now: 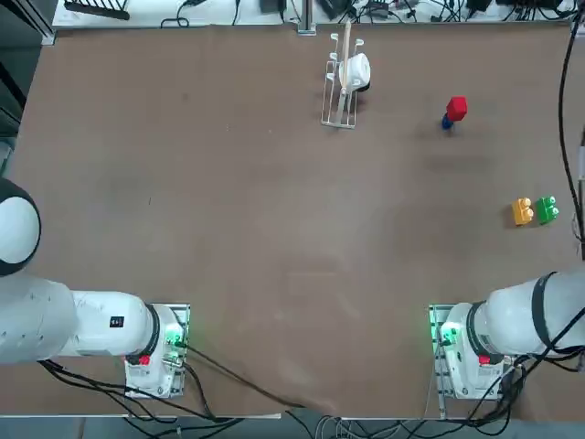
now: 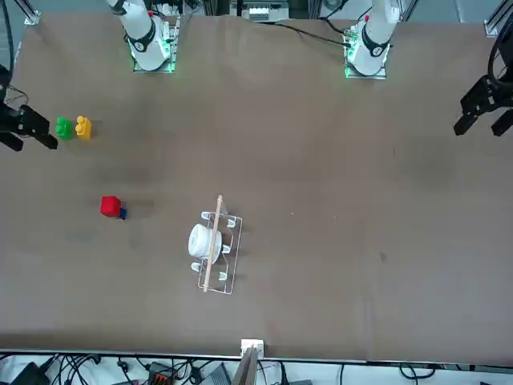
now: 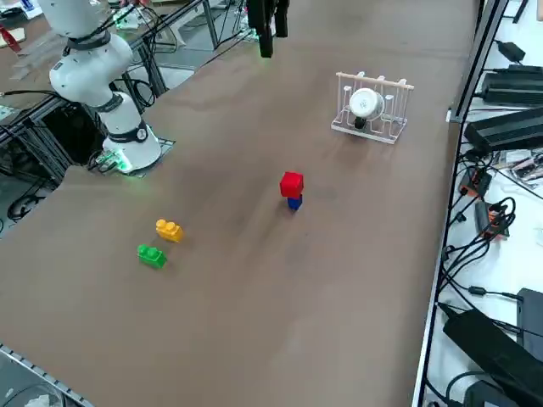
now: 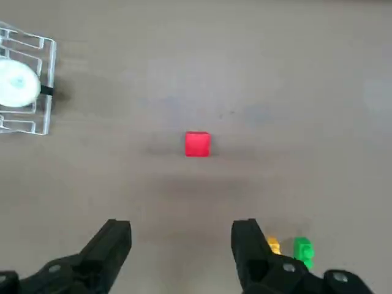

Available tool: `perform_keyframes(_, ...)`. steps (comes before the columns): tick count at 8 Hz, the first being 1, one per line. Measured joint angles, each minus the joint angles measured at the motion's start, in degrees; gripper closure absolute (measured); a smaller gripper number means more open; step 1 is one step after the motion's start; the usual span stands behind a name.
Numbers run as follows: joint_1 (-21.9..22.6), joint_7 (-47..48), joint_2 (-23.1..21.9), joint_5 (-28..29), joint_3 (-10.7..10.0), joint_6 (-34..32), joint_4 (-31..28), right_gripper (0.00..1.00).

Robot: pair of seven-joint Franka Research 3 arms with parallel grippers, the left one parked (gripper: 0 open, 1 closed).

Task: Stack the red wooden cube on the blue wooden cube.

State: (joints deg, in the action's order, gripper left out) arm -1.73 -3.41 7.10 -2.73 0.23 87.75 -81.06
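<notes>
On the blue cube sits a bright red cube.

The table top is wide, brown and mostly flat, with a few small dark marks. Along its far edge, in the top view, there is a white surface where black cables lie in loose loops. In the right side view, this white surface also carries black boxes. Metal frame bars run beside the table, and soft light makes a pale shine on the brown top.
</notes>
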Motion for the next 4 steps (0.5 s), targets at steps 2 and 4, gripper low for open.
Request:
perform_keyframes(2, 0.0, 5.61, -0.31, -0.78, -0.03, 0.25, -0.47, 0.0)
perform_keyframes(4, 0.0, 6.8, -0.83, -0.79, -0.03, 0.25, -0.49, 0.0)
